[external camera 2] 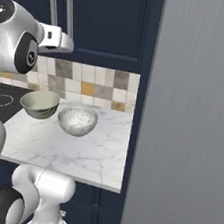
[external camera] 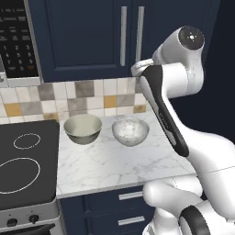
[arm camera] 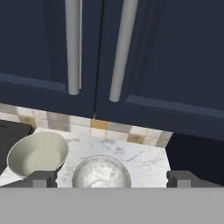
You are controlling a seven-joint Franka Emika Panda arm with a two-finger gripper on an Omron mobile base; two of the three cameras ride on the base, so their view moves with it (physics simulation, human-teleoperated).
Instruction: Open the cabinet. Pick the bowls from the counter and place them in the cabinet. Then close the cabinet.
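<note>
counter (external camera: 114, 167): white marble slab, grey veining, flat; tiled backsplash along its rear edge
items on counter: 2 bowls, both upright, near the rear edge
beige bowl (external camera: 83, 128): plain beige-grey, on the stovetop side
speckled bowl (external camera: 130, 131): white-grey, marbled; just beside the beige bowl, apart

Even, soft rendered light; the tabletop (external camera: 114, 160) is bright, faint shadows lie under the bowls (external camera: 83, 128) (edges slightly soft throughout).
</note>
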